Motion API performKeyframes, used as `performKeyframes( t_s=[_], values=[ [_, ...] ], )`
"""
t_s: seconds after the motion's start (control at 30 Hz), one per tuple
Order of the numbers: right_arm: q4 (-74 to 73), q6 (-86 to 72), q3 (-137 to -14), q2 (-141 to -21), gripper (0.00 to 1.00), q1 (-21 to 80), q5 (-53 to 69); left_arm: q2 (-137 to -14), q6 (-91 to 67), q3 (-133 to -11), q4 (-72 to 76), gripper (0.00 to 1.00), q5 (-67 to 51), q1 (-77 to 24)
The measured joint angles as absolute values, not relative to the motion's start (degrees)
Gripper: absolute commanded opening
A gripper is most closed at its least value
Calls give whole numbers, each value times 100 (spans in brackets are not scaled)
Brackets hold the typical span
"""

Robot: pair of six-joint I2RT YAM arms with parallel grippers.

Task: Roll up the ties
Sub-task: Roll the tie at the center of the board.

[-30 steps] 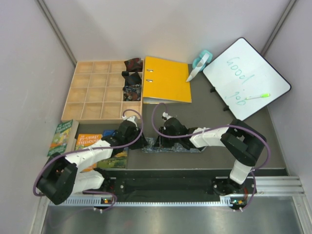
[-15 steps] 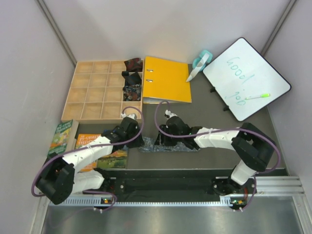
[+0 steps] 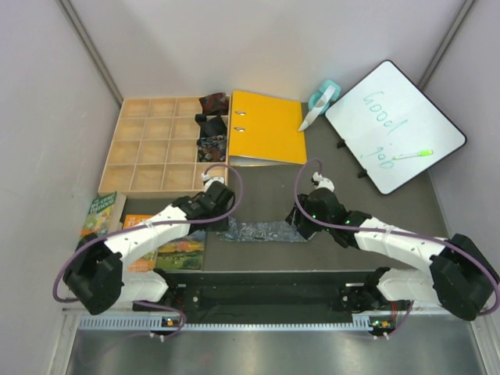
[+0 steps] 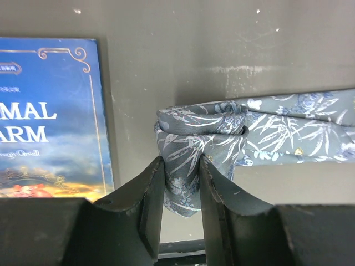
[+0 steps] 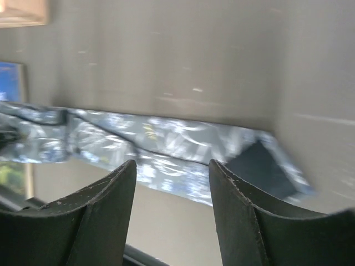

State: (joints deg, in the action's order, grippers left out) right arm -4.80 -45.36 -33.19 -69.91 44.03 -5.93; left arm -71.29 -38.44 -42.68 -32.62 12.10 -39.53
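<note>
The silvery grey-blue tie (image 3: 266, 230) lies folded flat on the dark table between the arms. My left gripper (image 4: 182, 166) is shut on its rolled left end (image 4: 199, 141); in the top view the left gripper (image 3: 220, 221) sits at the tie's left end. My right gripper (image 3: 301, 221) is open at the tie's right end. In the right wrist view the right gripper (image 5: 172, 169) hovers open over the tie (image 5: 161, 144), beside its dark tip (image 5: 260, 166). Three small rolled ties, dark red (image 3: 213, 101), black (image 3: 210, 123) and dark speckled (image 3: 211, 147), sit in tray compartments.
A wooden compartment tray (image 3: 152, 148) stands at back left, an orange binder (image 3: 267, 129) beside it. A whiteboard (image 3: 394, 125) with a green pen and a tape dispenser (image 3: 320, 100) are at back right. Books (image 3: 160, 242) lie left of the tie, one also in the left wrist view (image 4: 50, 116).
My right gripper has moved right along the tie, from its middle to the right end. My left gripper stays on the rolled left end, shifted slightly left.
</note>
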Motion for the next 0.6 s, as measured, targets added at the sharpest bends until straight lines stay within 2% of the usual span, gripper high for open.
performKeyframes(
  t_s=[0.33, 0.6],
  values=[
    [-545, -4523, -2698, -6007, 60, 4320, -1103, -8272, -3736, -5225, -4056, 33, 2193, -4598],
    [-469, -4630, -2418, -5811, 61, 4320, -1306, -9000, -3907, -5889, -4687, 33, 2945, -5177]
  ],
)
